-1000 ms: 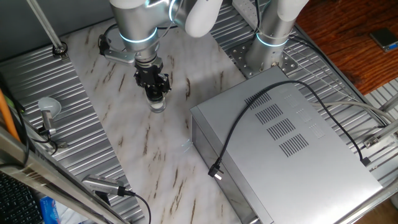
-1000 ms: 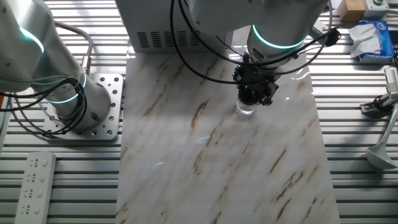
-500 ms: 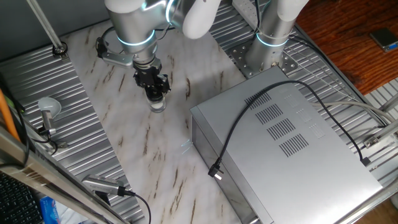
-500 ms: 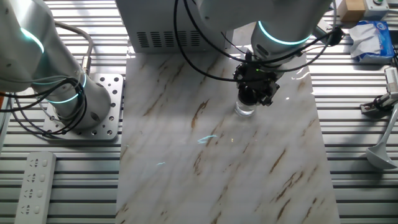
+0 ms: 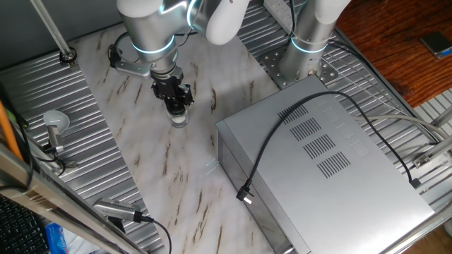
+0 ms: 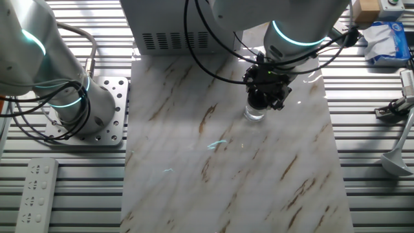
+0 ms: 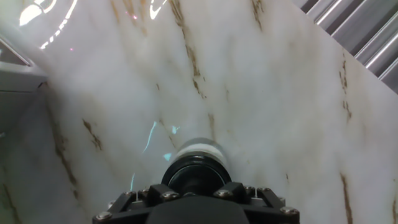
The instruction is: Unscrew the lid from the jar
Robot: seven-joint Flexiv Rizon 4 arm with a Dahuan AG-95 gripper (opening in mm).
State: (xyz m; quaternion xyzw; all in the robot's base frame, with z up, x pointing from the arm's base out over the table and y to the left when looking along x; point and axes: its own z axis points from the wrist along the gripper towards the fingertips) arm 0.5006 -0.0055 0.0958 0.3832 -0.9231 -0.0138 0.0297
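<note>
Gripper (image 5: 176,106) fingers point straight down over the lid (image 7: 193,176), pressed in on its dark rim from both sides. Beneath it the little clear jar (image 5: 179,119) stands upright on the marble board (image 6: 226,175), towards the board's end nearest the big grey metal box (image 5: 332,169), fairly close to it.
</note>
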